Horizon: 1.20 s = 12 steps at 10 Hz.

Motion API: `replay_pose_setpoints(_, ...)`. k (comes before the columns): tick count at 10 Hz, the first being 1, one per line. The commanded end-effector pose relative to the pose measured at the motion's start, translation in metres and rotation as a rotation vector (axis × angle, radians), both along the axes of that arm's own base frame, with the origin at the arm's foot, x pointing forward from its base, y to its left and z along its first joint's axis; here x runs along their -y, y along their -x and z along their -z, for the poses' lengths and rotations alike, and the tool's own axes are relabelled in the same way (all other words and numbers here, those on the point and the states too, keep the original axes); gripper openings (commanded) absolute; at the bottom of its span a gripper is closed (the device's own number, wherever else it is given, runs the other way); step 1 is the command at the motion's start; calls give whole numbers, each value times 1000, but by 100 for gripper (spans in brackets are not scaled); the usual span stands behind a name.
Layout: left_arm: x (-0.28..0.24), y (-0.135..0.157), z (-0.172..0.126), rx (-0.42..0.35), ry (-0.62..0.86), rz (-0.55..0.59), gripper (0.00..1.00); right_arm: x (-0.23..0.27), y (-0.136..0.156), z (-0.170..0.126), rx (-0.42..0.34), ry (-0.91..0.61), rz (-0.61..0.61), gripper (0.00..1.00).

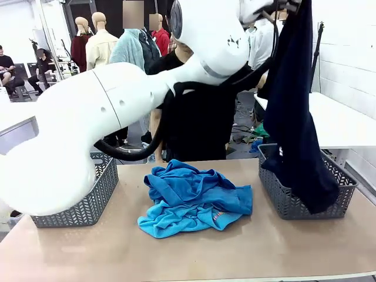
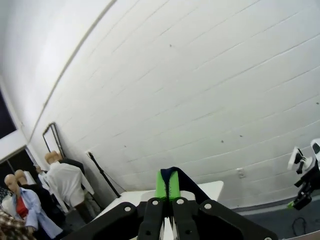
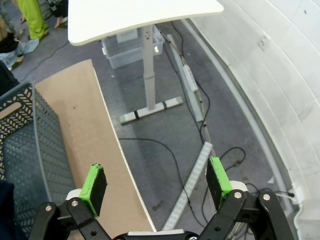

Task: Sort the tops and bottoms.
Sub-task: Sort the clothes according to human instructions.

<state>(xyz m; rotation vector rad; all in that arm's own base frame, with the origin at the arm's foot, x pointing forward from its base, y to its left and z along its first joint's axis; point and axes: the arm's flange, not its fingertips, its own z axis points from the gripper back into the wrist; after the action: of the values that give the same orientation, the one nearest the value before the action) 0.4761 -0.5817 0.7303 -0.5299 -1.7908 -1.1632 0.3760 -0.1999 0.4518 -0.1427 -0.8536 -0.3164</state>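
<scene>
I am pinching the bottoms (image 1: 294, 129) with my left claw (image 2: 167, 186), its green pads pressed together on a fold of the dark navy cloth. The garment is hanging straight down below that claw, and its lower end is reaching the right basket (image 1: 276, 194) and draping across the basket's near wall. I cannot tell whether any of it is inside.

My right claw (image 3: 156, 184) is spread wide and holding nothing. It is hovering beyond the table edge, with the same basket off to one side of it.

As I judge it, the sorting is only starting. The bottoms are lifted but not released. The tops (image 1: 194, 200) are lying in one blue and turquoise heap, low and well away from my left claw, and the left basket (image 1: 88, 205) is waiting beyond them.
</scene>
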Motion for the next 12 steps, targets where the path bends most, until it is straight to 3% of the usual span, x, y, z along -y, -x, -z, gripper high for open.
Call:
replay_pose_setpoints(1, 140, -96, -49, -114, 46, 94, 0, 0, 1, 0, -9, -3, -4, 100)
replay_pose_setpoints(3, 161, -92, -6, -191, 81, 172, 0, 0, 1, 0, -9, -3, -4, 100)
replay_pose_setpoints(5, 145, -95, 32, -238, 0, 82, 0, 0, 1, 0, -9, -3, -4, 100)
replay_pose_setpoints(6, 47, 5, 71, -205, 38, 138, 0, 0, 1, 0, -9, -3, -4, 100)
replay_pose_setpoints(11, 49, 5, 76, -207, 28, 136, 0, 0, 1, 0, -9, -3, -4, 100)
replay_pose_setpoints(12, 49, -28, 106, -279, 43, 91, 0, 0, 1, 0, -9, -3, -4, 100)
